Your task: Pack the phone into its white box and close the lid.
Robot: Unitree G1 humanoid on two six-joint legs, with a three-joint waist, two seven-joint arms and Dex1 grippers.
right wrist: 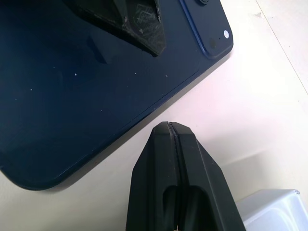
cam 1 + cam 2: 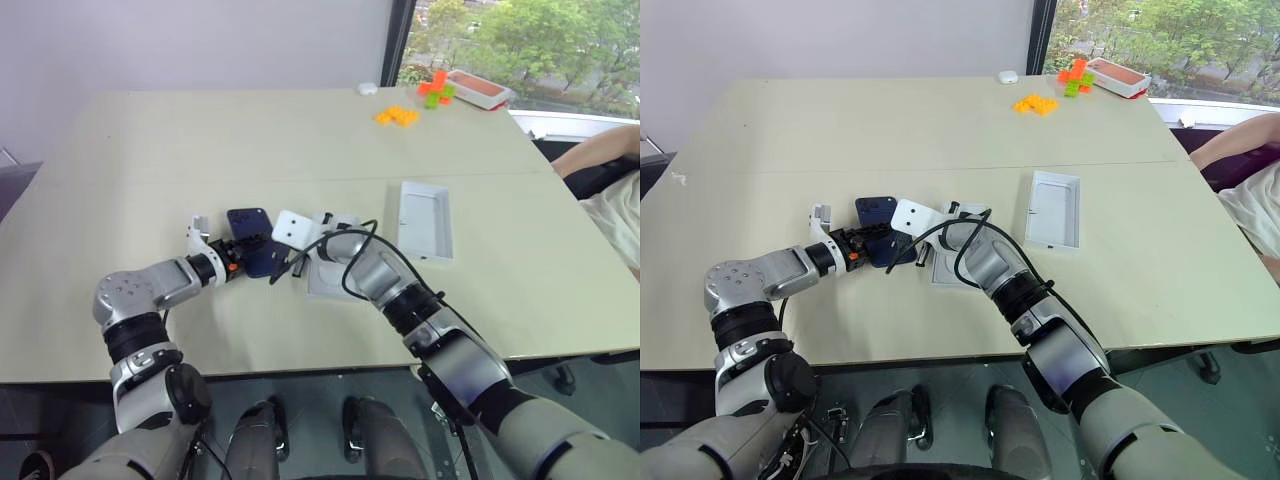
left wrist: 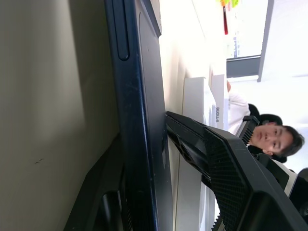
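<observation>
Orange blocks (image 2: 397, 116), white tray (image 2: 426, 219) lie apart from phone (image 2: 252, 237), possibly unobstructed.

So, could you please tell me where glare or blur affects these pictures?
Left wrist view: the window area is washed out and the black gripper finger close to the lens is soft. Right wrist view: the glossy dark navy-blue phone mirrors a finger, and the pale table is overbright. Left eye view: even daylight.
</observation>
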